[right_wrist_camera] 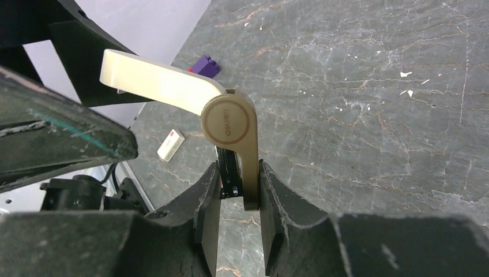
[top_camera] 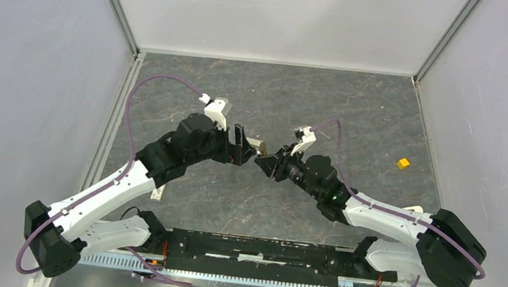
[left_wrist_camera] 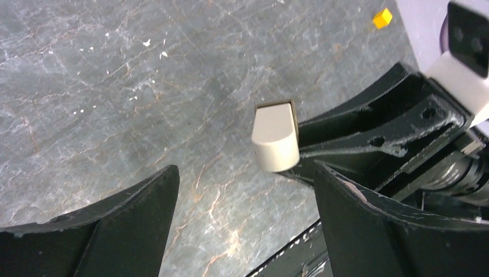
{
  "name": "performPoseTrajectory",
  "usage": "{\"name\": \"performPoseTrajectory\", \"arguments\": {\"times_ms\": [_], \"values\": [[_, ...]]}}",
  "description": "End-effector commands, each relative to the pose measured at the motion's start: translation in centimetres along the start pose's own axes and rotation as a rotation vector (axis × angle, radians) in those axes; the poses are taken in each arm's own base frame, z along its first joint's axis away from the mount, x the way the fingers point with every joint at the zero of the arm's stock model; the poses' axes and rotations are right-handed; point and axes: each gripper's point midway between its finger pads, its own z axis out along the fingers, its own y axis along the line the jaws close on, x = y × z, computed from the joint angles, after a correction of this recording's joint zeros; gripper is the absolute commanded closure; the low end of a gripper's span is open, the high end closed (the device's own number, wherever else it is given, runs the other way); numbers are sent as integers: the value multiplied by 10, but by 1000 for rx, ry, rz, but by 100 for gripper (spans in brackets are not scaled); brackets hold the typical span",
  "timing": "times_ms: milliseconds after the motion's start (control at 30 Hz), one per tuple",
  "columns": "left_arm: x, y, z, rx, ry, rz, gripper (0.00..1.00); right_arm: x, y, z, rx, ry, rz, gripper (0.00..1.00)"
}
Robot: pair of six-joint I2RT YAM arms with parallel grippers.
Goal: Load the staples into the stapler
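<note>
Right gripper pinches the stapler by its base, hinged lid swung up. Left gripper, jaws spread, hangs beside the stapler's lid. By the left arm lies the staples box, probably light, flat and slippery; pinch its long edges.

The left arm and the right arm are each wearing white shells on the long links and black housings at the joints. A purple cable is looping along each arm. A small white camera block is sitting on each wrist. The left gripper and the right gripper are showing matte black, curved fingers, scuffed pale along the edges, with round screw holes in the flanks. A black rail is joining both bases at the near edge.
</note>
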Motion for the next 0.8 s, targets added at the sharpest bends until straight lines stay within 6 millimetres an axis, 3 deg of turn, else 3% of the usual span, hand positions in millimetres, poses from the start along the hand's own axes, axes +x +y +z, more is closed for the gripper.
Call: {"name": "performPoseTrajectory", "arguments": {"times_ms": [0,233,400,567,667,767], "values": [[-35,-12,11,31,-157,-102,11,-23,11,-1,-30,-109,76,91],[-42,-22,27,69,-166,-131,15,-22,3,-3,-5,-125,89,91],[-37,-19,35,52,-146,-154,26,-19,-3,-4,14,-137,93,91],[-34,-20,40,61,-142,-160,45,-18,-5,-5,14,-144,95,90],[-36,-20,42,57,-144,-145,66,-15,-8,-6,21,-140,77,88],[-37,-21,42,60,-145,-136,81,-11,-12,-8,23,-141,73,86]]}}
